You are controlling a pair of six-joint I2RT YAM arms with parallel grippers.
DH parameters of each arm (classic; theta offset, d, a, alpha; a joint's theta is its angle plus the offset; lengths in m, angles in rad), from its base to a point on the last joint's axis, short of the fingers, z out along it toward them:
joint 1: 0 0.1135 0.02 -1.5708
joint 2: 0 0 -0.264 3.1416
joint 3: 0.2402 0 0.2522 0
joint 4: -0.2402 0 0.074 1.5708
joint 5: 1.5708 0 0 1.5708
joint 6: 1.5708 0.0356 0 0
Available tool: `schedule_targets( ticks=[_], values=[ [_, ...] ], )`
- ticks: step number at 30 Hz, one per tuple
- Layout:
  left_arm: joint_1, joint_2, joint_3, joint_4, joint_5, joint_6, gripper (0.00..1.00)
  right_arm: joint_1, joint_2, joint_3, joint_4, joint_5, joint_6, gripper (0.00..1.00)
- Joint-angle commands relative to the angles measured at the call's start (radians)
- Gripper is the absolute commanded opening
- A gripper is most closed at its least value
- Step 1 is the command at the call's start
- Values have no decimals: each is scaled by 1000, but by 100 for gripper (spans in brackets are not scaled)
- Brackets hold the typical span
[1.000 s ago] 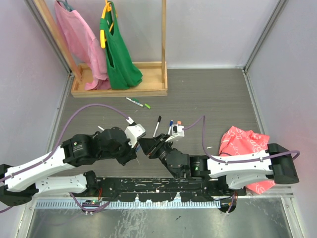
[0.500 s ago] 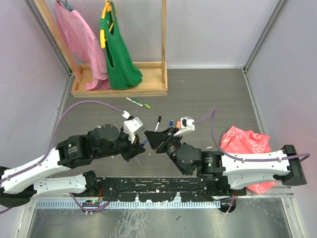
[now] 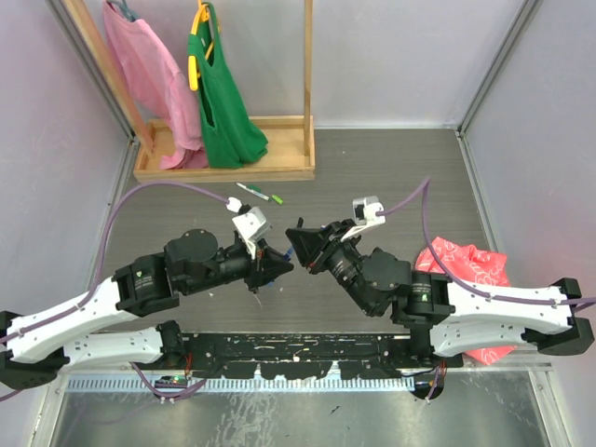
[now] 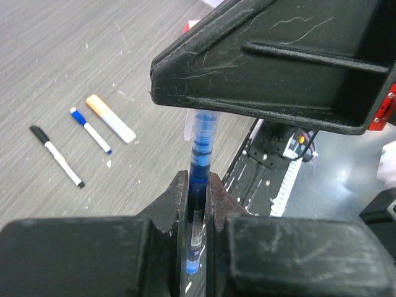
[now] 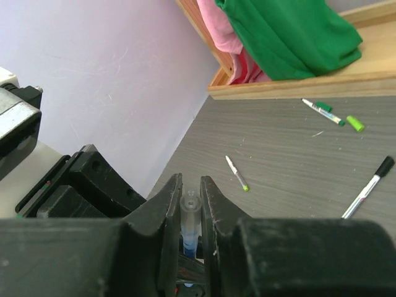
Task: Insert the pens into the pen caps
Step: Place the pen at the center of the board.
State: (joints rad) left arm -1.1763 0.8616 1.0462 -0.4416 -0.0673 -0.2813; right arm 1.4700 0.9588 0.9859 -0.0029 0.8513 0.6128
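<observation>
Desk: Where is the work?

Photographer: Above the middle of the grey, wood-grained table point(image 3: 400, 177), toward its front edge. The left gripper point(image 4: 197, 179) is clamped on the blue pen point(image 4: 198, 162). The right gripper point(image 5: 190, 185), nose to nose with it, is pinched on a ribbed, see-through cap point(image 4: 203, 129). Pen and cap stand in one line, the pen's dark blue end reaching into the cap. How deep it sits cannot be told.

Desk: How much room around them?

Photographer: Plain walls point(image 3: 391, 56) close the table at left, back and right. A wooden rack point(image 3: 223, 160) hung with a green cloth point(image 3: 223, 112) and a pink cloth point(image 3: 149, 74) fills the back left corner. A crumpled red cloth point(image 3: 466, 270) lies at the right edge, under the right arm. Bare table shows between the rack and the right wall.

Desk: The loose pieces?

Photographer: A green pen point(image 3: 251, 191), with a light green cap point(image 3: 277, 198) just beside it, lies between the rack and the grippers. The left wrist view shows a black pen point(image 4: 55, 154), a spare blue pen point(image 4: 90, 130) and a stubby orange pen point(image 4: 110, 118) lying side by side, apart. All are smooth, round pieces. Both grippers are scuffed black plastic.
</observation>
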Motion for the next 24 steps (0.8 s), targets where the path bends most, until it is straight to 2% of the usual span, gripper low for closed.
schedule_targets(
  ticks=[1,6,10,15,24],
  values=[
    [40,-7,9,271,-152,-48,0,-6,-64,49,-27,-82,-150,18],
    [40,-2,-15,282,-138,-50,0,-15,-107,67,18,-68,-222,37],
    [40,-1,-35,280,-174,-66,0,-15,-155,23,30,-25,-260,45],
    [39,-11,-64,285,-163,-83,0,-15,-231,-59,-27,24,-216,47],
    [40,-20,-105,276,-66,-89,0,-14,-325,-170,-259,54,-3,50]
  ],
)
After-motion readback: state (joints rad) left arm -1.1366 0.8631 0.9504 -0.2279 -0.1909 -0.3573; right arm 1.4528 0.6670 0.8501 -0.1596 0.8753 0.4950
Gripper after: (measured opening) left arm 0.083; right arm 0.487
